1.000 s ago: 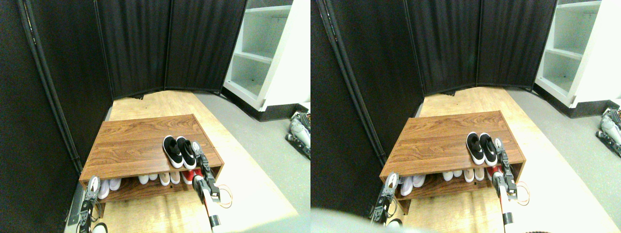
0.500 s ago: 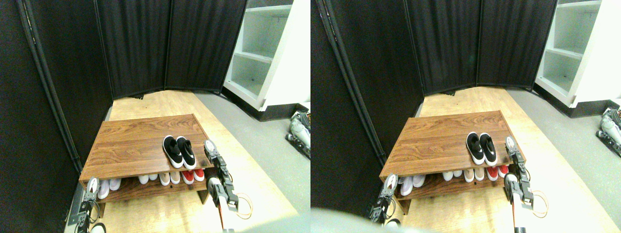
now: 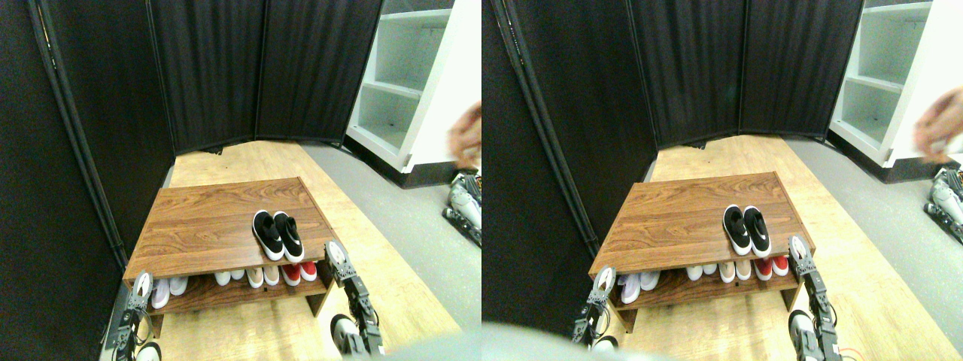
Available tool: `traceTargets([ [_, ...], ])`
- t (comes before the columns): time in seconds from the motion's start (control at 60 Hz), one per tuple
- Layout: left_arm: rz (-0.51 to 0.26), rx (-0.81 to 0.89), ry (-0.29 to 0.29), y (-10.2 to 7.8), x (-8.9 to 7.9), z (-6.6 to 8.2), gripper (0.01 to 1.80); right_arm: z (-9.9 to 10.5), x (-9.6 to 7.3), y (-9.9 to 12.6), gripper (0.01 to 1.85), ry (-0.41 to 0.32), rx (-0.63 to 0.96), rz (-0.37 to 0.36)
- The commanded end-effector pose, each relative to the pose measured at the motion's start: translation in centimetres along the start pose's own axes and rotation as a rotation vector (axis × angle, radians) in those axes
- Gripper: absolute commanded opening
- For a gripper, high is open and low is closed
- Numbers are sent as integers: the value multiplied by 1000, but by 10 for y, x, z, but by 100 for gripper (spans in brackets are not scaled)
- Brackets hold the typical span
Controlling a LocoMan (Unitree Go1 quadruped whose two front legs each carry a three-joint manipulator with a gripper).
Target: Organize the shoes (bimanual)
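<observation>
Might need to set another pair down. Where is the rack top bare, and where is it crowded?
The rack top is bare left of and behind the black sneakers, which sit near its front right. The lower shelf is crowded with white, beige and red shoes.

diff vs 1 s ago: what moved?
The right gripper has backed away from the black sneakers, down and to the right, off the wooden rack top to its front right corner. A person's hand has appeared at the right edge. Sneakers, left gripper and lower-shelf shoes are unchanged.
</observation>
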Motion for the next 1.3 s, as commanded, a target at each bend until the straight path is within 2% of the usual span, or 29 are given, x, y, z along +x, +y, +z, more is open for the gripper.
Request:
traceTargets([
  [0.017, -35, 11, -33, -5, 1, 6, 1, -5, -6, 2, 1, -5, -16, 28],
  [0.2, -27, -11, -18, -4, 1, 5, 1, -13, -10, -4, 1, 11, -51, 15],
  [0.55, -31, -14, -20, 0, 3, 6, 1, -20, -7, -5, 1, 15, -8, 27],
  [0.883, -4, -45, -30, 1, 5, 2, 1, -17, -8, -1, 1, 20, -22, 21],
  [1.033, 3, -50, -28, 0, 8, -1, 1, -14, -13, 4, 1, 13, -5, 15],
  [1.217, 12, -40, -29, -3, 9, -4, 1, -15, -19, 5, 1, 24, -27, 60],
  [1.3, 8, -37, -27, -4, 9, -4, 1, -17, -23, 4, 1, 10, -24, 16],
])
